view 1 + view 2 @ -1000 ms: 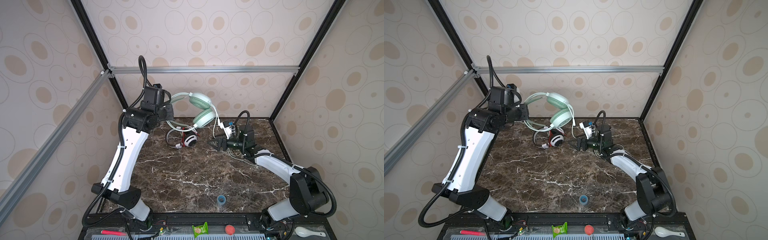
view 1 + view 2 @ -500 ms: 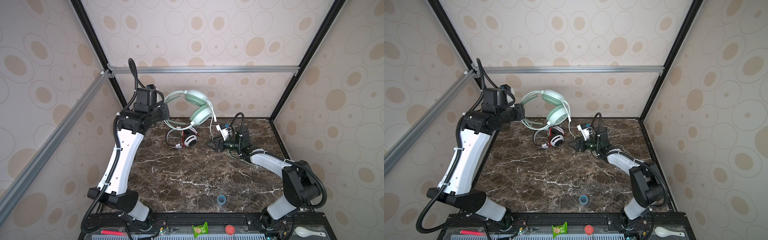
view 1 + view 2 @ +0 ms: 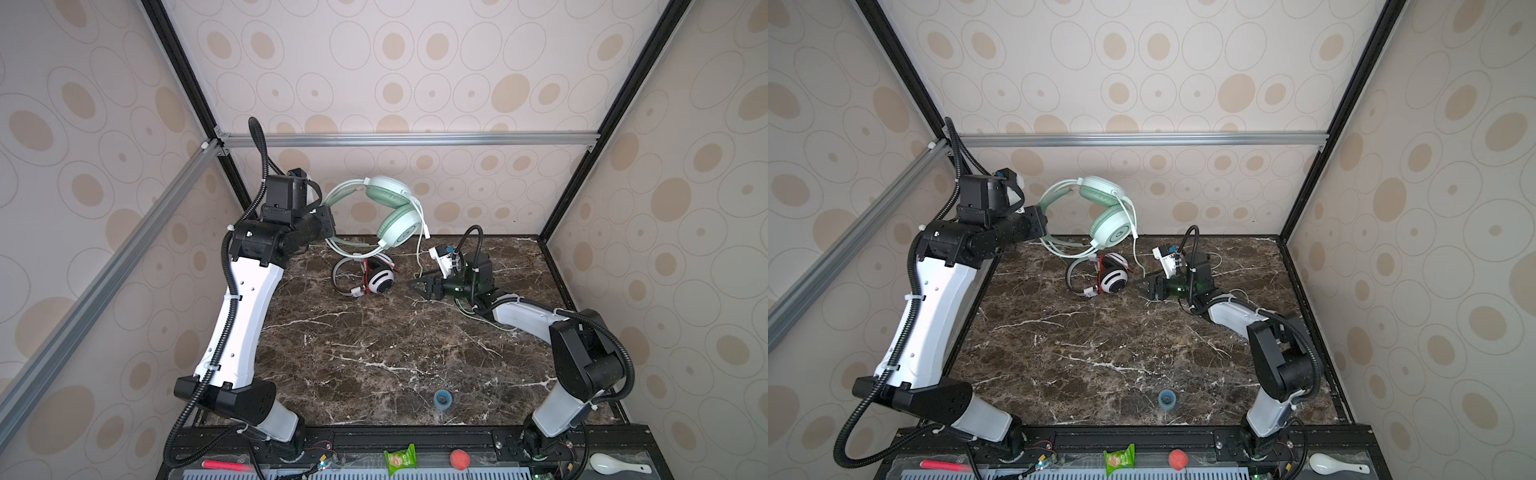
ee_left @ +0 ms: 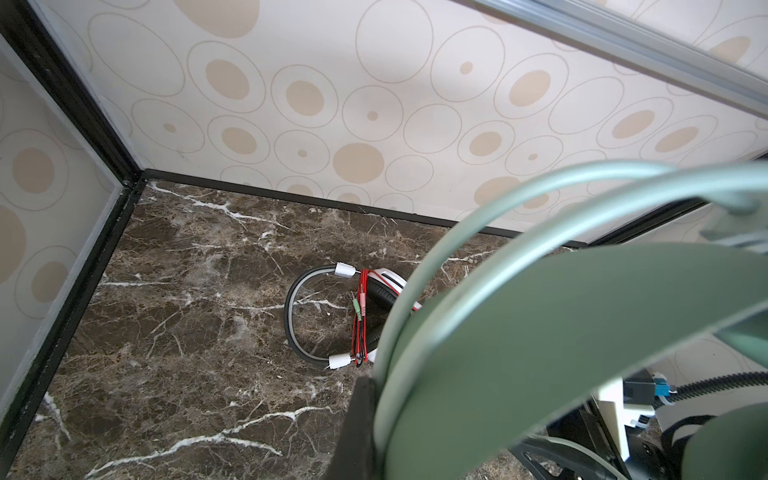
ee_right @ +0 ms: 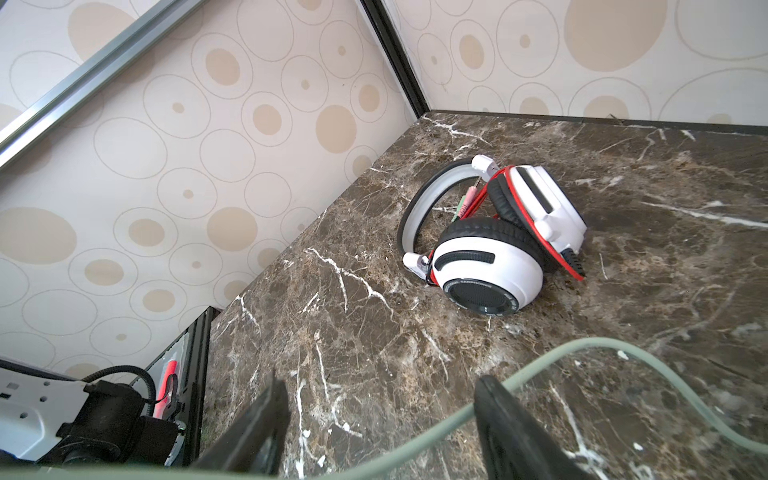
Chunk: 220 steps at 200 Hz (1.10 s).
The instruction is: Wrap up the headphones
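Right wrist view: right gripper [image 5: 378,395] gaping, we're straddling the limp-looking pale whitish-green cable [image 5: 590,343]. Left gripper [image 3: 329,226] is clamping the stiff headband of the probably light mint green over-ear headphones [image 3: 392,210], 9 o'clock of the cups.

Mint headphones [image 4: 561,332] blurred, cut by the edge; left tool [image 3: 329,224] tips seemingly hidden.

hung headphones [image 3: 392,216]: in my left pincer [image 3: 329,222] | lying headphones [image 3: 372,279]: on table [image 3: 374,353], ahead of my right pincer [image 3: 415,286], lower than my left | cable [image 5: 598,340]: crossing between right pincer's jaws
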### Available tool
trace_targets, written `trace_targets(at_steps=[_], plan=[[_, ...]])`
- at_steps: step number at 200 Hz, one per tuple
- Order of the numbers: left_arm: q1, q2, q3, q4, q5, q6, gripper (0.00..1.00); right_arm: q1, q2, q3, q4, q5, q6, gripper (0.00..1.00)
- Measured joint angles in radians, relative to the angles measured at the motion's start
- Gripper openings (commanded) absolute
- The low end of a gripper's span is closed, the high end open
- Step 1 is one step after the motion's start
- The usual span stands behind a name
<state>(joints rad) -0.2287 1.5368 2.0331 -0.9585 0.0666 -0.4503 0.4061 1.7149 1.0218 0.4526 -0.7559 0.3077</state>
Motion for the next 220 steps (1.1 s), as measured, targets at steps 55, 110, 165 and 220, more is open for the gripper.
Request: trace_targets(at_steps=[55,110,165,220], plan=[[0.014,-0.013,-0.008,0.001,0.018,-0.018,0.0,0.002,0.054,0.024,0.029,-0.013,0.01,0.24],[0.054,-0.076,-0.126,0.037,0.018,-0.042,0.0,0.029,-0.147,-0.056,-0.05,0.006,-0.015,0.0],[0.085,-0.075,-0.137,0.074,0.039,-0.026,0.0,0.111,-0.433,-0.074,-0.379,0.117,-0.211,0.49],[0.09,0.005,-0.031,0.04,0.146,0.039,0.0,0.131,-0.517,-0.099,-0.515,0.246,-0.349,0.78]])
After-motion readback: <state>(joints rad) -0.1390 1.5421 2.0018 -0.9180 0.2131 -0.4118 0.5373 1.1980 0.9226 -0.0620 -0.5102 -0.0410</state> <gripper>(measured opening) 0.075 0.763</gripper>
